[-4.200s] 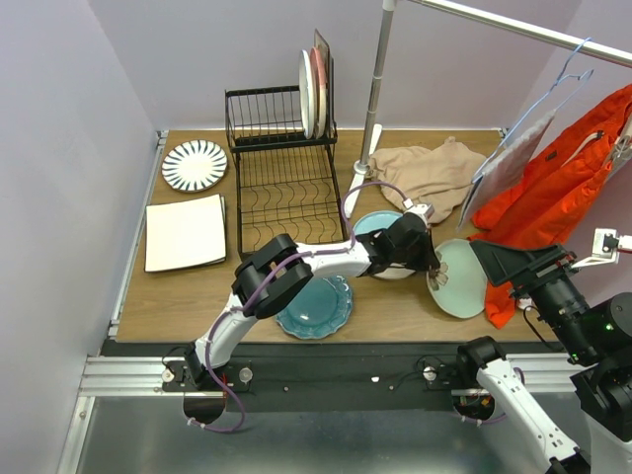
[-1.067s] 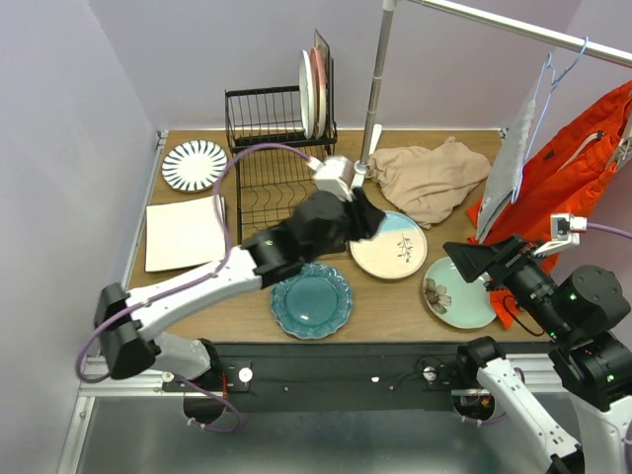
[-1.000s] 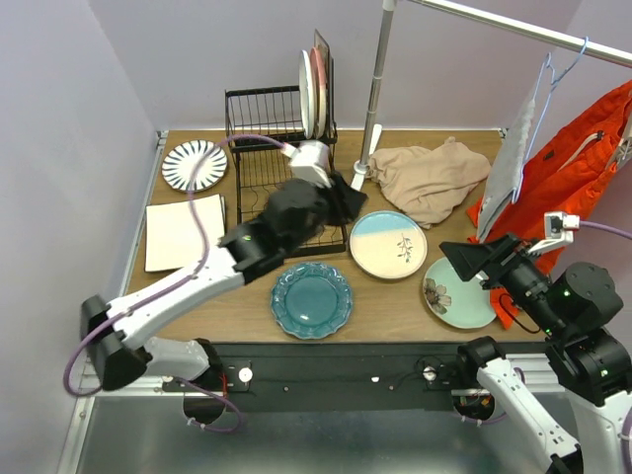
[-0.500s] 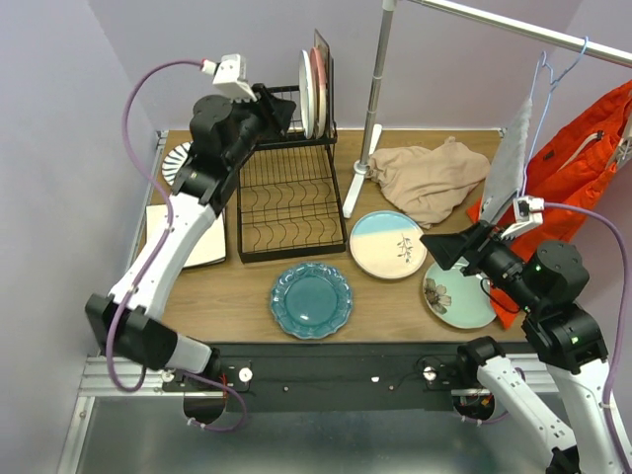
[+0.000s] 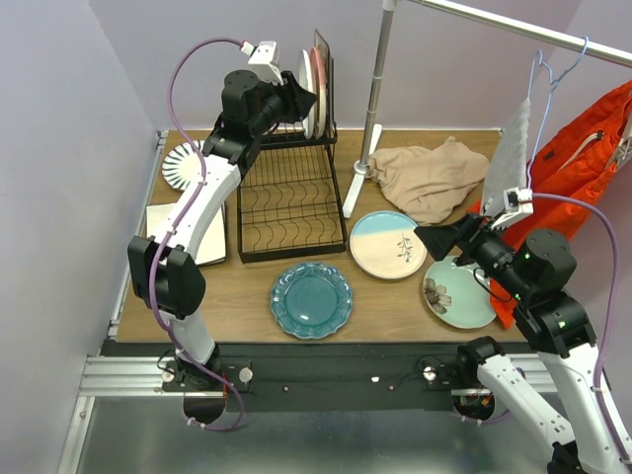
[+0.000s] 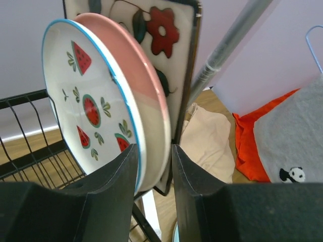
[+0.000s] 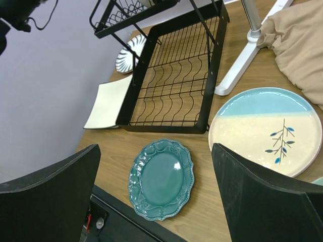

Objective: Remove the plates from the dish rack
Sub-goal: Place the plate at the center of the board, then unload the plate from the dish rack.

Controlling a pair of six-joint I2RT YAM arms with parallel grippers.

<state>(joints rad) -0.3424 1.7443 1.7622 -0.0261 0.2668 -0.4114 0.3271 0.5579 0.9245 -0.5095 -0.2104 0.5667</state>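
Five ceramic plates (image 5: 312, 299) out on wooden desk (image 5: 395, 306). Three left in black wire dish rack (image 5: 286, 188): white watermelon-print plate (image 6: 86, 111) and pink-cream plate (image 6: 149, 101) inside half-parted left pincer (image 6: 154, 156), clamp uncertain; square floral plate (image 6: 166, 30) behind. Right pincer (image 7: 155, 151) wide apart.

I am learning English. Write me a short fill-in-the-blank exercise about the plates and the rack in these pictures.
The left gripper is at the rack's ____ basket. ____ plates stand in it. The teal plate lies on the ____.
Missing words: upper, three, table.
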